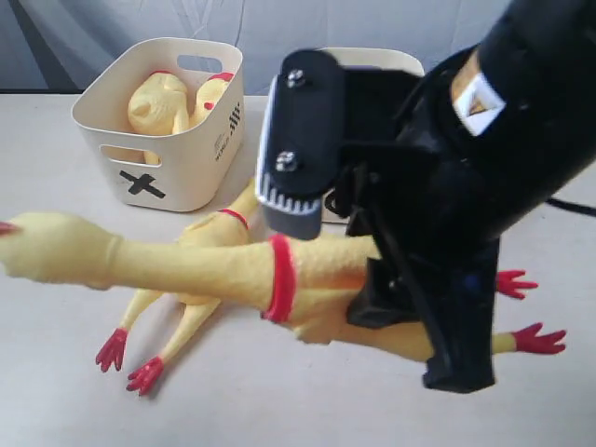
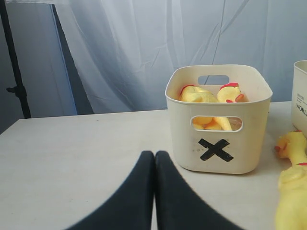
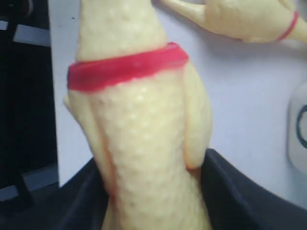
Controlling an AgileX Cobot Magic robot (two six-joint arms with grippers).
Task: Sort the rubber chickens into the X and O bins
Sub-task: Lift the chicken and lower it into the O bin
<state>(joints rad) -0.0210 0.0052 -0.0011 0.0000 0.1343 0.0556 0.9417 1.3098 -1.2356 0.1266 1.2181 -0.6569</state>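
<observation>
Grippers: right gripper [image 3: 152, 189] has its jaws pinching a long yellow rubber chicken toy [image 1: 177, 265] on the body side of its red neck ring [image 1: 279, 277]. The toy is held roughly level above the pale beige tabletop [image 1: 56, 400]. On the other arm, left gripper [image 2: 154, 187] is empty, jaws pressed together, well above the table, facing the cream-white plastic tub marked with a black X [image 1: 191, 172]. That tub holds two more yellow chickens [image 1: 156, 104]. One fourth chicken [image 1: 210, 233] lies on the table just beside it, partly hidden by the held one. The matching second tub [image 1: 377, 58] is mostly hidden behind the right gripper; the right wrist view shows part of a black O on it.
</observation>
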